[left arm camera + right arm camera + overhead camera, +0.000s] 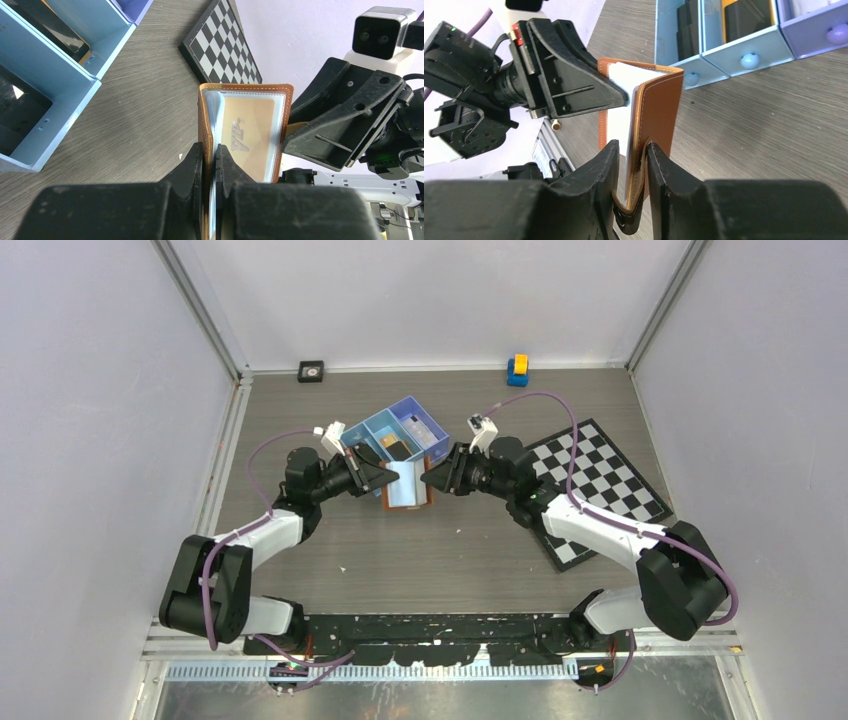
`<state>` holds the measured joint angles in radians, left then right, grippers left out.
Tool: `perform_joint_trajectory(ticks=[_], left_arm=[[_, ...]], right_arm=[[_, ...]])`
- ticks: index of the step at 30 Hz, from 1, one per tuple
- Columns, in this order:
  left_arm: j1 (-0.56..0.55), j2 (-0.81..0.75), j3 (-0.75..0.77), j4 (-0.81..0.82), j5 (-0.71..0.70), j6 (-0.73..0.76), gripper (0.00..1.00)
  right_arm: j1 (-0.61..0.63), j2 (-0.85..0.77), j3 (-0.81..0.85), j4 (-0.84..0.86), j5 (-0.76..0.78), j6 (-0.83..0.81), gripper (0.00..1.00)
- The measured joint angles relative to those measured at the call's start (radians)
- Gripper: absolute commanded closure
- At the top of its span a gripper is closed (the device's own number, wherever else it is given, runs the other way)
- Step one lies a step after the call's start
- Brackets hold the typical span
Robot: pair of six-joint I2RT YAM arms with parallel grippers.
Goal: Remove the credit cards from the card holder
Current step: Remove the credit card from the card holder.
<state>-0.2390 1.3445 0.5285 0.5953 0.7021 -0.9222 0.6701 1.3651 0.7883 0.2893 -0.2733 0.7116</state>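
The brown card holder (406,488) is held upright and open above the table between both grippers. My left gripper (210,152) is shut on its left cover. An orange credit card (250,132) marked VIP sits in a clear sleeve inside, and pale sleeve edges (218,112) show beside it. My right gripper (630,147) is part open around the holder's other cover (661,110) with the bent strap between its fingers. The pale inside (621,120) faces up. In the top view the left gripper (383,478) and right gripper (432,480) flank the holder.
A blue three-compartment tray (372,422) with dark items stands just behind the holder; it also shows in the left wrist view (65,75) and the right wrist view (744,47). A chequered board (600,490) lies to the right. A yellow-blue toy (517,369) and a small black object (311,371) sit by the back wall.
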Motion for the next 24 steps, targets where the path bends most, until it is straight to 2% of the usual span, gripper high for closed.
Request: perform_joint_trajectory(ticks=[1,4,6,14,17,21,24], left_arm=[[0.000,0.000,0.000,0.000,0.000,-0.001,1.00],[0.000,0.000,0.000,0.000,0.000,-0.006,1.00],[0.000,0.001,0.000,0.002,0.000,-0.010,1.00],[0.000,0.002,0.000,0.007,0.002,-0.013,1.00],[0.000,0.002,0.000,0.007,0.002,-0.013,1.00],[0.000,0.002,0.000,0.006,0.000,-0.011,1.00],[0.002,0.002,0.000,0.004,-0.003,-0.007,1.00]], right_arm=[[0.000,0.000,0.000,0.006,-0.009,0.000,0.66],[0.000,0.000,0.000,0.021,-0.027,-0.001,0.84],[0.000,0.000,0.000,0.027,-0.034,0.000,0.87],[0.000,0.000,0.000,0.027,-0.036,0.001,0.88],[0.000,0.000,0.001,0.016,-0.028,-0.002,0.82],[0.000,0.001,0.011,-0.015,-0.011,-0.003,0.80],[0.000,0.005,0.028,-0.050,0.006,-0.008,0.74]])
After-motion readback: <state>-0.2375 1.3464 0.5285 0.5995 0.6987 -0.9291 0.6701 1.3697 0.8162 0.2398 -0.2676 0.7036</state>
